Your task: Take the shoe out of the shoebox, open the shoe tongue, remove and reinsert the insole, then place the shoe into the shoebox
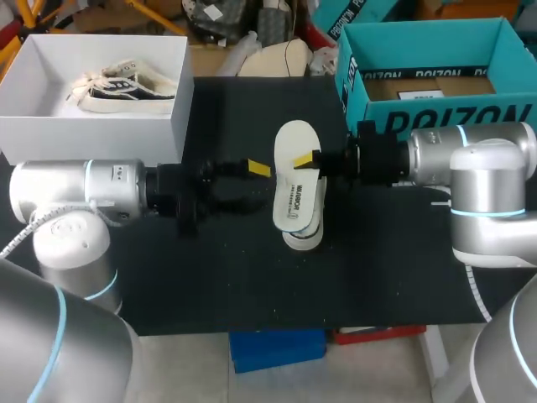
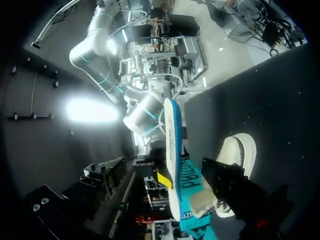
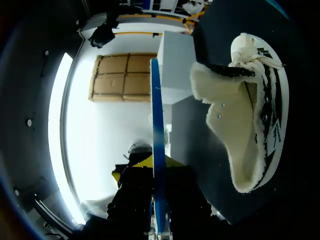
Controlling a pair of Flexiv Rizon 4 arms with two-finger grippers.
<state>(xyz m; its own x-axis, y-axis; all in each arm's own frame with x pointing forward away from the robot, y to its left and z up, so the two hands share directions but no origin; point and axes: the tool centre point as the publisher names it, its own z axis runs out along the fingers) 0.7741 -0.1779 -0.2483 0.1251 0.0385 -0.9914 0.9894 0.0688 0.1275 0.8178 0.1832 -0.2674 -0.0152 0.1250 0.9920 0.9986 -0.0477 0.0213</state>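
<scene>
A white insole (image 1: 294,180) with a blue underside hangs above the black mat, and my right gripper (image 1: 306,159) is shut on its edge. Under it a white and black shoe (image 1: 304,239) lies on the mat, mostly covered. My left gripper (image 1: 252,186) stands open just left of the insole, not touching it. From the left wrist the insole (image 2: 172,150) shows edge-on ahead of my fingers (image 2: 227,180), with the shoe (image 2: 237,155) beside it. In the right wrist view the insole (image 3: 157,150) sits between my right gripper's (image 3: 159,170) fingers, beside the fleece-lined shoe (image 3: 250,110).
The white shoebox (image 1: 159,126) stands at the back left with a second shoe (image 1: 122,88) inside. An open teal box (image 1: 436,113) stands at the back right. The black mat (image 1: 210,277) is bare towards the front.
</scene>
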